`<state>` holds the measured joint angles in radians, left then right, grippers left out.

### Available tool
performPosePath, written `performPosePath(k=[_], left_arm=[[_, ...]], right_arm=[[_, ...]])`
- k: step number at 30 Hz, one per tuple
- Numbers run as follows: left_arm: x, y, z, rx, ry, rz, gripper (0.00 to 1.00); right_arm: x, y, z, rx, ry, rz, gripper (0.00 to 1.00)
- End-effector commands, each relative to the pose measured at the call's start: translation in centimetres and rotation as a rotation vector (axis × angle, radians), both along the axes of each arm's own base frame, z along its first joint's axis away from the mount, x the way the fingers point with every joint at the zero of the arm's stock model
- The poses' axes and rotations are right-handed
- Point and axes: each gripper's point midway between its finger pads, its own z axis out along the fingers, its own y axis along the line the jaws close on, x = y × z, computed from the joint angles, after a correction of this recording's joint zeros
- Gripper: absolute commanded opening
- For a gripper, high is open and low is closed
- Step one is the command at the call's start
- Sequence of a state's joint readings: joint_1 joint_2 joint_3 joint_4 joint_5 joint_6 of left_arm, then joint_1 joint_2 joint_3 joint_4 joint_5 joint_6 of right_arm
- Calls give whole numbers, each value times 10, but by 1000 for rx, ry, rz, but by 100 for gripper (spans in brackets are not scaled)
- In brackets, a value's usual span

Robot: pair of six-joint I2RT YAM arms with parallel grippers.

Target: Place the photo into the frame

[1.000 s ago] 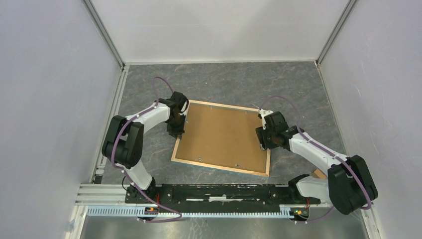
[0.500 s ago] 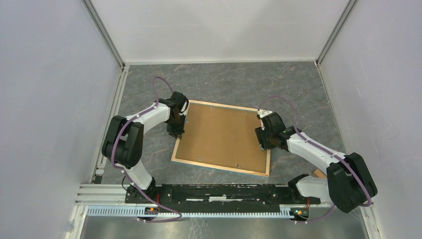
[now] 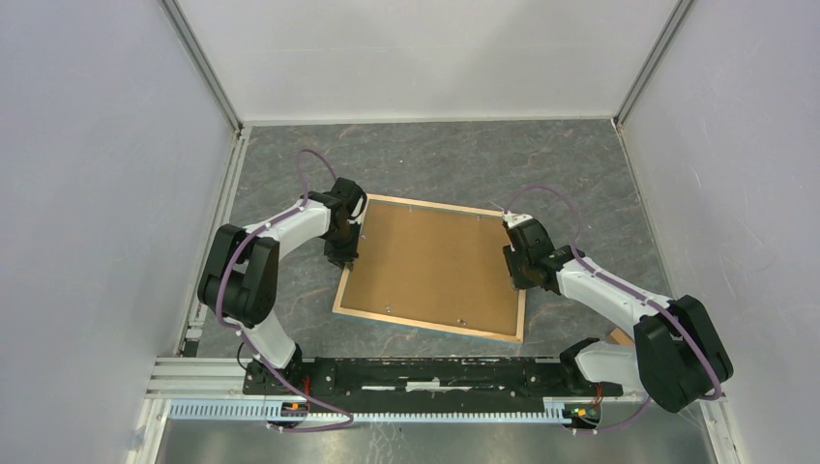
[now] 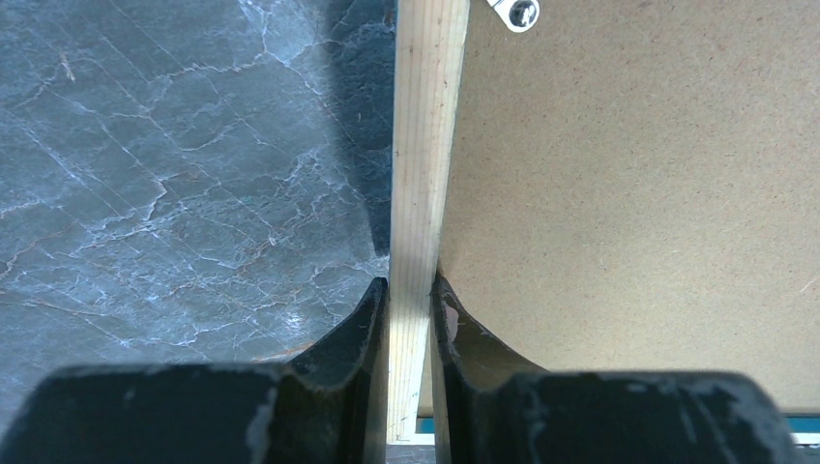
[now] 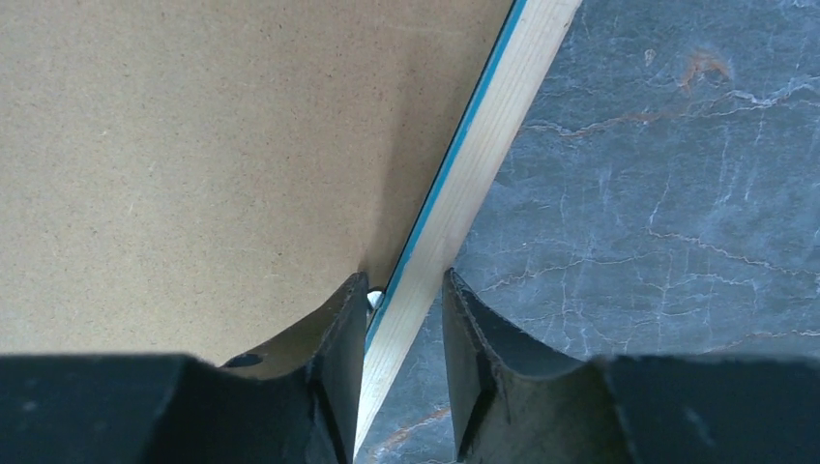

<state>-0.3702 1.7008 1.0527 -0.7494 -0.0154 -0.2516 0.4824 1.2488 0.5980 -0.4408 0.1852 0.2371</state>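
Note:
The frame (image 3: 431, 326) lies face down on the dark marble table, light wood rim up, with the brown backing board (image 3: 435, 261) inside it. My left gripper (image 3: 344, 253) is shut on the frame's left rim (image 4: 425, 145), one finger on each side of the wood (image 4: 410, 302). My right gripper (image 3: 515, 280) straddles the right rim (image 5: 483, 145). Its jaws stand slightly open (image 5: 406, 302), the inner finger against the blue edge and the outer finger apart from the wood. The photo is not in view.
Small metal clips sit on the backing's edges (image 4: 515, 12) (image 3: 462, 324). A small brown object (image 3: 619, 336) lies by the right arm's base. White walls close the table on three sides. A metal rail (image 3: 387, 387) runs along the near edge.
My right wrist has shifted slightly across the frame's right rim. The left arm and the frame have not moved.

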Motion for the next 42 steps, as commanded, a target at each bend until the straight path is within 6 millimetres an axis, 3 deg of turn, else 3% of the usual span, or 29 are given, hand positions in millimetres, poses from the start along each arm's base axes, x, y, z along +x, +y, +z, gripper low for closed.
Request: performPosePath(k=[1, 4, 9, 16, 23, 31, 36, 42], left_arm=[[-12, -7, -6, -34, 38, 11, 2], [-11, -7, -6, -35, 36, 10, 2], [-11, -7, -6, -34, 37, 12, 2], [-11, -6, -7, -30, 39, 14, 2], [-11, -5, -5, -24, 31, 18, 2], [-10, -6, -5, -28, 28, 20, 2], [-10, -6, -4, -30, 28, 21, 2], [-10, -6, -4, -29, 26, 21, 2]], right_arm=[[-14, 19, -19, 72, 64, 48, 34], [-15, 21, -21, 70, 76, 56, 29], [-16, 23, -22, 69, 85, 68, 30], [-5, 12, -8, 39, 24, -48, 61], [-13, -2, -12, 48, 14, -253, 65], [-18, -15, -5, 121, -55, -538, 60], [-27, -21, -13, 98, -18, -604, 55], [-34, -19, -21, 97, 22, -621, 40]])
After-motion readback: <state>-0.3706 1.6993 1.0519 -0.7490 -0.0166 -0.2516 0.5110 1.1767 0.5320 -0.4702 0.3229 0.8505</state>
